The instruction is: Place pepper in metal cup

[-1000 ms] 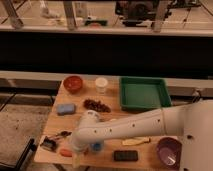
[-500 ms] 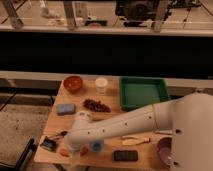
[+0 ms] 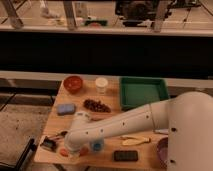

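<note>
Table [image 3: 112,116]: a wooden top is seen, set with several small things.
Arm [image 3: 125,122]: a white arm is stretched from the right edge across the front of the table, down to its front-left part.
Gripper [image 3: 70,148]: it is lowered at the arm's end near the front-left edge of the table, right over the pepper; most of it is covered by the wrist.
Gripper state: released or clenched cannot be told, and no grasp can be confirmed.
Pepper [image 3: 64,152]: a red-orange end is seen on the table by the front edge, just under the gripper; the middle is hidden.
Metal cup [image 3: 48,144]: a small dark cup is placed near the front-left corner, just left of the gripper and apart from the pepper.
Blue cup [image 3: 96,145]: it is set just right of the arm's end.
Sponge [image 3: 66,108]: a blue one is found behind the gripper, on the left side.
Grapes [image 3: 96,105]: a dark bunch is laid mid-table.
Red bowl [image 3: 73,83]: it is placed at the back left.
White cup [image 3: 101,85]: it is stood beside the red bowl.
Green tray [image 3: 142,92]: it is set at the back right.
</note>
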Available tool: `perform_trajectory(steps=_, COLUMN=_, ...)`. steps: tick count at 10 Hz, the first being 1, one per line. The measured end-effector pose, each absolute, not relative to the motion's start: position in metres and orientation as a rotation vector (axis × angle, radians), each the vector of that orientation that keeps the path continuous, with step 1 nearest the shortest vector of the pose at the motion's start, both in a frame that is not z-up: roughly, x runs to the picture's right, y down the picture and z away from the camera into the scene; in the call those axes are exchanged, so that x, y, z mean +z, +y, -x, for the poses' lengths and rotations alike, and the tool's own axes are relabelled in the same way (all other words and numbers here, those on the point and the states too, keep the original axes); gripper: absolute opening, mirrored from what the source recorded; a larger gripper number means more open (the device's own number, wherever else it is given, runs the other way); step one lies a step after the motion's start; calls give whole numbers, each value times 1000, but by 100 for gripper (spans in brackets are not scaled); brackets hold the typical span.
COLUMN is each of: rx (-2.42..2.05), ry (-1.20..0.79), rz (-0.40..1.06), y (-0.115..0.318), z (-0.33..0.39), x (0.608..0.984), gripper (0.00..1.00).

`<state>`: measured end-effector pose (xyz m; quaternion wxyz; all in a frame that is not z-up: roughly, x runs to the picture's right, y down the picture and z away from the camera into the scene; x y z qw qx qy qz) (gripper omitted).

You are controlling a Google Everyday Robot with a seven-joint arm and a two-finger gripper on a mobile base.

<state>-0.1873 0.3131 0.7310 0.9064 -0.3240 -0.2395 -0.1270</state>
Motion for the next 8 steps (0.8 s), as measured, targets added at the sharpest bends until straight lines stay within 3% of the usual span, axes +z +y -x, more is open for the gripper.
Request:
perform_trajectory(steps=1, rx=-257, ry=-494, rz=673, y=314, z=186, x=732, gripper=57)
perform_trajectory(steps=8, rx=-259, ry=-508, rz=696, y=320, z=187, x=737, gripper=57)
